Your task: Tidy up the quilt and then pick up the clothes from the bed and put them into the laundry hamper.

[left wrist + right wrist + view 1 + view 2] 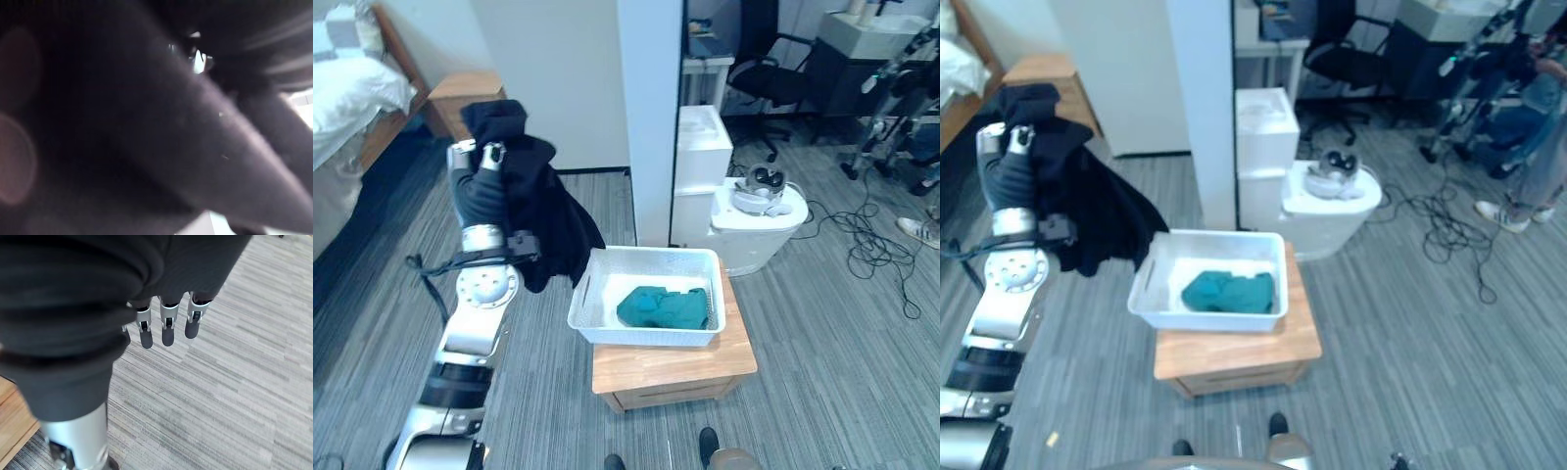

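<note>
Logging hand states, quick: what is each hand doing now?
Left hand: shut on the black garment.
Right hand: open, holding nothing.

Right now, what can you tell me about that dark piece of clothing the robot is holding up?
The black garment looks like soft, limp cloth, bunched at the top and hanging in loose folds. It is held up in the air by the left hand, draped over and beside the raised arm, above the grey carpet. Its lower edge hangs just left of the white laundry hamper, which sits on a small wooden table and already holds a teal garment. It is not yet in the hamper.
</note>
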You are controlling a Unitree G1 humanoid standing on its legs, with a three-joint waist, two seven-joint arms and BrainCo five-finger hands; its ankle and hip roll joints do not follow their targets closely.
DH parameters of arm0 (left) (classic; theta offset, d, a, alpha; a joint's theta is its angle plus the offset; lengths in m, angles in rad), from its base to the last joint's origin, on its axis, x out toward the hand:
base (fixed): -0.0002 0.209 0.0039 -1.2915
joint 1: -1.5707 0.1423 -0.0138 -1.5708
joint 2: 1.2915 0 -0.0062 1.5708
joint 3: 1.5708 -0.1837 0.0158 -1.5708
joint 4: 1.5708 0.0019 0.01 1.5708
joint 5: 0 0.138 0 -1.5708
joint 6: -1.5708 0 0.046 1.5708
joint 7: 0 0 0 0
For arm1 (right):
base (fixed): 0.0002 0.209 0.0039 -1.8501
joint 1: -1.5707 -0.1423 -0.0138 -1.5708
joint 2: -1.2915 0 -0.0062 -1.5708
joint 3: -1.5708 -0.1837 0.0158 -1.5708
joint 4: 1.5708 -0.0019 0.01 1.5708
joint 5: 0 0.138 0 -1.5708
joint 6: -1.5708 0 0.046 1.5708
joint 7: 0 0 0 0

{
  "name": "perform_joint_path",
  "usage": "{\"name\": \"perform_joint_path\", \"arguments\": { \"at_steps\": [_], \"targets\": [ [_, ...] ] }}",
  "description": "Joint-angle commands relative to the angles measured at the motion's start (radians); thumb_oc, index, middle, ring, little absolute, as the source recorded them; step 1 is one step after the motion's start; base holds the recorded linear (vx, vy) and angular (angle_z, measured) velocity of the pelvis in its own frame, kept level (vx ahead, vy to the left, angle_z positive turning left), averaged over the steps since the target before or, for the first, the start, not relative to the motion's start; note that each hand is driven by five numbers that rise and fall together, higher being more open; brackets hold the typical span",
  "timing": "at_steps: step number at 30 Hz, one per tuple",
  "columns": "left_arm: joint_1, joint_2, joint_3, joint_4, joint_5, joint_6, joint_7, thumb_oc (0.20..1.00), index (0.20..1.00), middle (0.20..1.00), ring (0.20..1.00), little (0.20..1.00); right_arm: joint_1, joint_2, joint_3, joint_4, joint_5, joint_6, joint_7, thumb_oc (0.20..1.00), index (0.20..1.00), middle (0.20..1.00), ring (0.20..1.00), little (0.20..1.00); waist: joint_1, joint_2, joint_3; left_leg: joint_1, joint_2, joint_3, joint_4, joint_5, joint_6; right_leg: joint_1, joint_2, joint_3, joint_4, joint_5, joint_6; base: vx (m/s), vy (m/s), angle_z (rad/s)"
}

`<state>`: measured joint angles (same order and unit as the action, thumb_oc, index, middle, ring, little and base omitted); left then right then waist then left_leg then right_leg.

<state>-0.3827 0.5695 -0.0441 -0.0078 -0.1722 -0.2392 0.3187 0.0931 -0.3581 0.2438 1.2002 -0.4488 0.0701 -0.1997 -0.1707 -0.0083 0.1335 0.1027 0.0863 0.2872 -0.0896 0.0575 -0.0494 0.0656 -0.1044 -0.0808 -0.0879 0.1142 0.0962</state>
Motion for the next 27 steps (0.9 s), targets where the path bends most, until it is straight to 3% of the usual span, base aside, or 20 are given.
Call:
{"name": "perform_joint_path", "arguments": {
  "at_steps": [1,8,9,12,13,14,15,16,17,21,27],
  "targets": [
    [-0.152,0.034,-0.016,0.058,0.066,-0.033,0.056,0.2,0.2,0.2,0.2,0.2,-0.074,-0.004,0.03,0.046,0.078,0.001,-0.025,1.0,1.0,1.0,1.0,1.0,0.008,-0.005,-0.016,0.081,0.029,0.033,0.002,-0.09,-0.063,0.044,-0.012,0.026,0.011,-0.14,0.063,0.06,-0.004,-0.22],
    [-0.194,-0.002,-0.09,0.201,0.087,0.015,0.062,0.2,0.2,0.2,0.2,0.2,-0.055,0.021,0.042,0.001,0.114,-0.007,-0.033,1.0,1.0,1.0,1.0,1.0,-0.018,-0.006,-0.012,0.085,0.033,0.05,0.002,-0.089,-0.066,0.037,-0.008,0.042,0.017,-0.142,0.062,0.04,-0.001,-0.09],
    [-0.184,-0.023,-0.139,0.317,0.118,0.063,0.047,0.2,0.2,0.2,0.2,0.2,-0.066,0.022,0.047,-0.012,0.123,-0.006,-0.039,1.0,1.0,1.0,1.0,1.0,-0.032,-0.005,-0.004,0.084,0.035,0.062,0.002,-0.089,-0.066,0.027,-0.006,0.051,0.02,-0.141,0.063,0.04,0.002,-0.08],
    [-0.176,-0.03,-0.173,0.392,0.181,0.105,0.034,0.2,0.2,0.2,0.2,0.2,-0.072,0.022,0.051,-0.02,0.124,-0.004,-0.041,1.0,1.0,1.0,1.0,1.0,-0.039,-0.004,0.003,0.079,0.036,0.071,0.002,-0.087,-0.066,0.015,-0.004,0.057,0.023,-0.14,0.063,0.03,0.001,-0.09],
    [-0.172,-0.035,-0.193,0.427,0.218,0.129,0.028,0.269,0.269,0.269,0.269,0.269,-0.073,0.025,0.05,-0.023,0.124,-0.004,-0.042,1.0,1.0,1.0,1.0,1.0,-0.041,-0.004,0.006,0.076,0.035,0.075,0.002,-0.087,-0.066,0.009,-0.003,0.061,0.024,-0.139,0.063,0.04,0.005,-0.05],
    [-0.16,-0.046,-0.214,0.485,0.239,0.149,0.02,0.485,0.485,0.485,0.485,0.485,-0.073,0.027,0.046,-0.027,0.133,-0.004,-0.048,1.0,1.0,1.0,1.0,1.0,-0.047,-0.003,0.014,0.079,0.034,0.078,0.002,-0.09,-0.065,0.009,-0.004,0.062,0.026,-0.141,0.065,0.03,0.017,-0.06],
    [-0.149,-0.071,-0.241,0.616,0.245,0.181,-0.01,1.0,1.0,1.0,1.0,1.0,-0.074,0.027,0.038,-0.022,0.143,0.002,-0.049,1.0,1.0,1.0,1.0,1.0,-0.054,0.0,0.021,0.073,0.035,0.088,0.002,-0.087,-0.065,0.0,-0.002,0.07,0.027,-0.139,0.065,0.01,0.014,-0.11],
    [-0.151,-0.071,-0.242,0.618,0.244,0.18,-0.009,1.0,1.0,1.0,1.0,1.0,-0.074,0.027,0.037,-0.022,0.143,0.003,-0.049,1.0,1.0,1.0,1.0,1.0,-0.052,0.001,0.018,0.069,0.036,0.09,0.002,-0.085,-0.065,-0.006,-0.001,0.072,0.027,-0.136,0.064,0.06,0.018,-0.19],
    [-0.152,-0.105,-0.255,0.796,0.228,0.2,-0.039,1.0,1.0,1.0,1.0,1.0,-0.076,0.027,0.037,0.0,0.147,0.005,-0.045,1.0,1.0,1.0,1.0,1.0,-0.066,0.006,0.018,0.075,0.034,0.1,0.002,-0.089,-0.065,-0.004,0.001,0.079,0.027,-0.137,0.064,0.08,0.002,-0.18],
    [-0.16,-0.117,-0.248,1.01,0.215,0.221,-0.048,1.0,1.0,1.0,1.0,1.0,-0.073,0.027,0.057,0.032,0.123,0.015,-0.038,1.0,1.0,1.0,1.0,1.0,-0.075,0.01,0.007,0.072,0.037,0.109,0.002,-0.085,-0.071,-0.011,0.003,0.085,0.02,-0.13,0.066,0.06,-0.003,-0.19],
    [-0.12,-0.112,-0.176,1.047,0.127,0.195,-0.012,1.0,1.0,1.0,1.0,1.0,-0.059,0.034,0.088,0.044,0.124,0.008,-0.036,1.0,1.0,1.0,1.0,1.0,-0.057,0.004,0.001,0.078,0.043,0.102,0.002,-0.086,-0.076,-0.001,0.007,0.08,0.014,-0.132,0.065,0.02,-0.024,-0.02]
  ]
}}
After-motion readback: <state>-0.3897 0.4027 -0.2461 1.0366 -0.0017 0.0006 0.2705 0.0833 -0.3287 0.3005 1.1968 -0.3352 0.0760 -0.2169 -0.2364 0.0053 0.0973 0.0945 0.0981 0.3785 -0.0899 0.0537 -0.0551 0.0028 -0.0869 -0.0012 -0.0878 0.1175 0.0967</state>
